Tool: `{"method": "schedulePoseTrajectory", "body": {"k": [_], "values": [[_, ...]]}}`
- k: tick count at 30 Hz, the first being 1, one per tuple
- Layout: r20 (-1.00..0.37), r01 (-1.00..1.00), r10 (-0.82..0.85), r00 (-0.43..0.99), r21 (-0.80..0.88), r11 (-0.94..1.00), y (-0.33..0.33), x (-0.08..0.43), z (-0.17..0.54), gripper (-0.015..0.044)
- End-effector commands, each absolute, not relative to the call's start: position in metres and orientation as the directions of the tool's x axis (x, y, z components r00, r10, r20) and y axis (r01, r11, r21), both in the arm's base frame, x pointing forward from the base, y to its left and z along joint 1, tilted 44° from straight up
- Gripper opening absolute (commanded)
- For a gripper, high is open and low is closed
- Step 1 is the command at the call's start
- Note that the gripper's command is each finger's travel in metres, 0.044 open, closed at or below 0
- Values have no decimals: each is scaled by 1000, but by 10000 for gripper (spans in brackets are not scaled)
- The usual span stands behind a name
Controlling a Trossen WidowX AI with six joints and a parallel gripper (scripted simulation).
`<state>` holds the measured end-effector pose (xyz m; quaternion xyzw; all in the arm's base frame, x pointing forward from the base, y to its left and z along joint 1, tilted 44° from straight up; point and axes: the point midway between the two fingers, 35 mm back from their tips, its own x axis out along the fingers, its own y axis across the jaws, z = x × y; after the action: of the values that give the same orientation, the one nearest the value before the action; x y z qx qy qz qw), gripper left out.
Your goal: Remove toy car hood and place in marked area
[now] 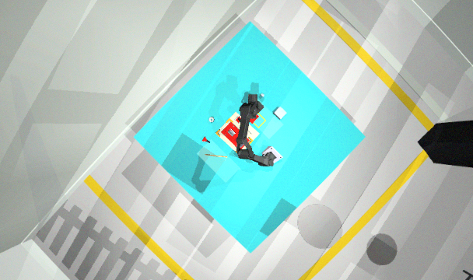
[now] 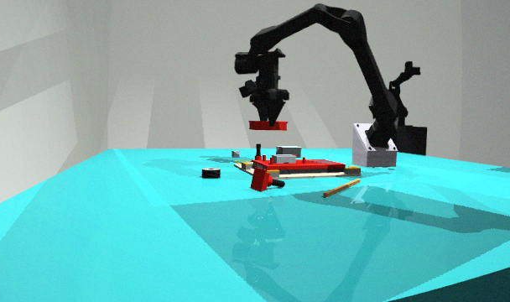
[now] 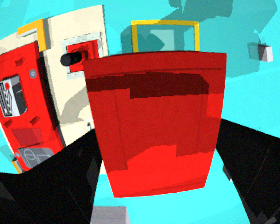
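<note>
My gripper (image 1: 253, 112) (image 2: 268, 122) (image 3: 157, 128) is shut on the hood, a flat red piece (image 1: 254, 120) (image 2: 257, 125) (image 3: 158, 115). The hood hangs level, well above the table and clear of the toy car. The red toy car (image 1: 225, 133) (image 2: 322, 166) (image 3: 28, 92) sits on a cream board, with its grey engine block uncovered. The marked area is a yellow outline (image 1: 265, 119) (image 3: 166, 22); its far part shows just beyond the hood in the wrist view. The hood hides its near part there.
A black peg (image 2: 258, 150) (image 3: 71, 59) stands in a red holder on the board. A grey box (image 1: 279, 113) and a small grey cube (image 1: 262, 95) (image 2: 236, 153) (image 3: 261, 52) lie beyond. A wheel (image 1: 211, 120) (image 2: 210, 173), a red piece (image 1: 204, 139) (image 2: 260, 180) and an orange stick (image 1: 215, 155) (image 2: 341, 188) lie around the board.
</note>
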<state>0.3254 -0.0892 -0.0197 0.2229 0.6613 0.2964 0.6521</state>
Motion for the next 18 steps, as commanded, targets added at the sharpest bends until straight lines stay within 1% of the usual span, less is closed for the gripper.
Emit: {"method": "schedulePoseTrajectory", "body": {"k": [1, 18], "values": [[-731, -100, 681, -48, 682, 724, -108, 320, -37, 0], [-729, -101, 683, -49, 683, 723, -108, 317, -47, 0]]}}
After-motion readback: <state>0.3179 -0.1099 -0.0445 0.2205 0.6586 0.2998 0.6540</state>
